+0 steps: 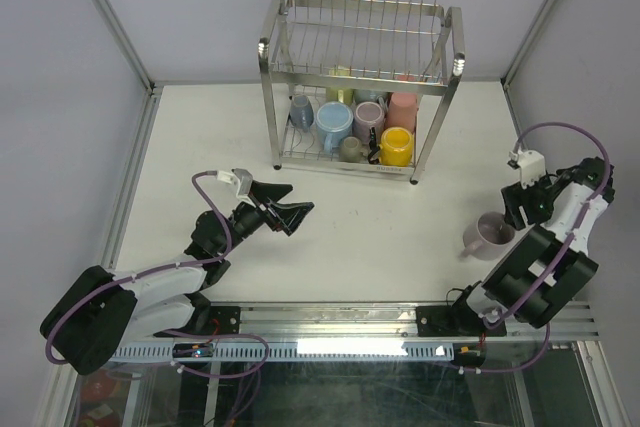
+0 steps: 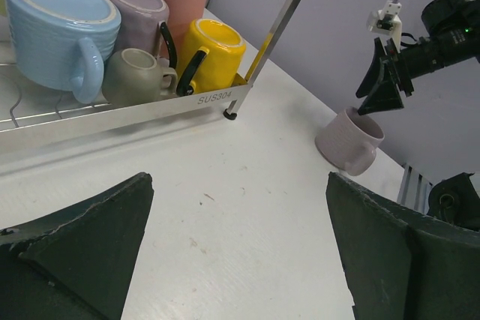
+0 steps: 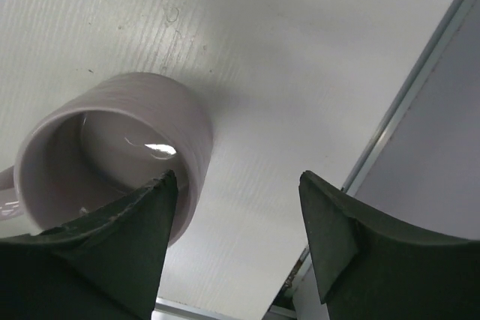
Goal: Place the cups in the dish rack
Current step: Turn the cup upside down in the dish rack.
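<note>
White table: cups sit in dish rack; 1 mauve mug upright, handle leftward; left gripper wide, empty; right gripper open astride its rim

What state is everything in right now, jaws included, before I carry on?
Dish rack: standing, lower tier loaded.
Yellow mug: in the lower tier's front right corner.
Mauve mug: upright on the table, outside the rack.
Right gripper: jaws open, one at the mug's mouth, one outside.
Left gripper: jaws open, empty.
</note>
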`<state>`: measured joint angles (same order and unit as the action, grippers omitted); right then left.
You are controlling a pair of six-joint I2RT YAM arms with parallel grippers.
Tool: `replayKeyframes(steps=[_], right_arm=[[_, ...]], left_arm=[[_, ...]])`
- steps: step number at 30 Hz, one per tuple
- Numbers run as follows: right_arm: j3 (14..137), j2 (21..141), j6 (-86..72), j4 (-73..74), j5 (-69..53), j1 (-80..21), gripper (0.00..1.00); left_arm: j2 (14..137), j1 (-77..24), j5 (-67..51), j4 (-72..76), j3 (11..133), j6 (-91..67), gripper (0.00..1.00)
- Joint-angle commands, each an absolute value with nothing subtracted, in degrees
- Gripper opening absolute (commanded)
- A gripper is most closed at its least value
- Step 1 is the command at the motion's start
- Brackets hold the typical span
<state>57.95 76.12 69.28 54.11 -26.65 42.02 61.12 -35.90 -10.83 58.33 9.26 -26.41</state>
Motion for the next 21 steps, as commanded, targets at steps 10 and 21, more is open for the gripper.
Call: replayKeyframes(steps=[10,21], right_arm=[[53.1,81.3,67.2,49.9,-32.3,42.2,0.09],[59.1,81.7,68.6,64.9,-44.1,33.6,0.00]], left_arm=[[61.0,-35.3,-11.2,63.6,10.0,-28.7,0.96],[61.8,-35.3,-13.6,67.0,9.8,-33.1,0.99]])
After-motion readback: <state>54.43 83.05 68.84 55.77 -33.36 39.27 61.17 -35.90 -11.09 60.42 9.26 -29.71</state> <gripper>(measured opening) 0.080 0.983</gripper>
